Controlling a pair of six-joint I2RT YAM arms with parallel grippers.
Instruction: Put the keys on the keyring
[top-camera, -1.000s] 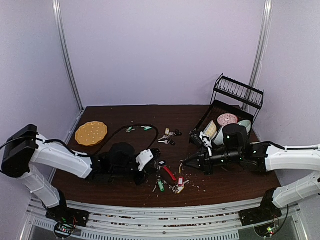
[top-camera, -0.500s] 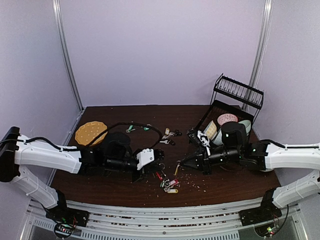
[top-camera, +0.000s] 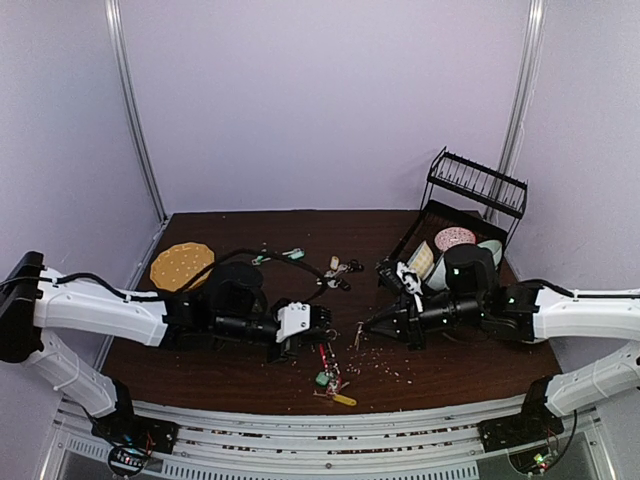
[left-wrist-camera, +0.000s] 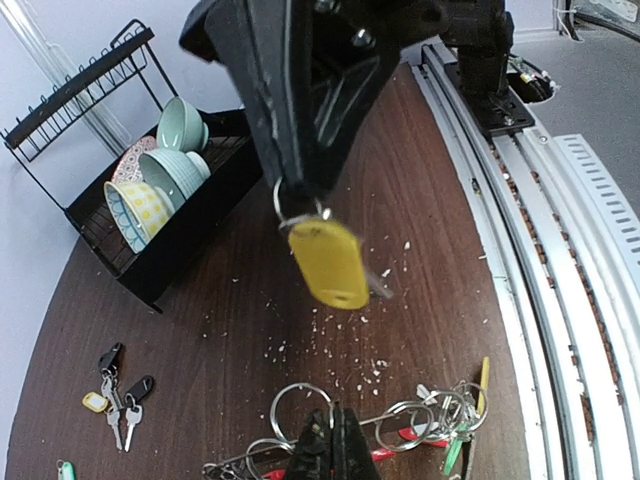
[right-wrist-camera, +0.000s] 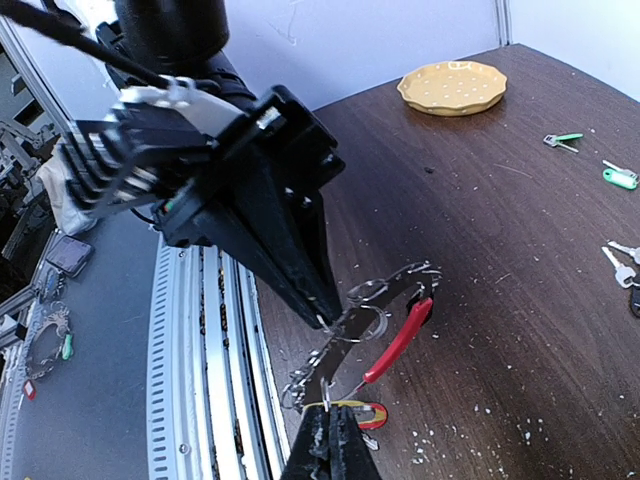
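Keyring (right-wrist-camera: 398, 342) held by left gripper (top-camera: 327, 329) over the near middle of the table (top-camera: 460, 378); keys (top-camera: 331, 380) with green, red and yellow tags trailing from it toward the near edge; cannot tell whether resting on the wood or hanging clear. From above, only a small tangle; from the right wrist, red arc and silver links plainly seen, running up to the left gripper's tip; fingers there pressed fully together on the silver part. From the left wrist alone, a yellow-tagged key (left-wrist-camera: 328, 262) dangling on its small ring from the right gripper's tip; fingers clamped tight on that ring, no gap. Farther back, green-tagged keys (top-camera: 294, 255) lying loose, near a small bunch with black heads (top-camera: 341, 272); yellow plate (top-camera: 182, 266) at the back left; dish rack (top-camera: 478, 185) with bowls at the back right, shown from above and from the left wrist only. Left arm stretched low from the left, forearm near level, pointing right; right arm likewise from the right, pointing left; tips facing, just apart.
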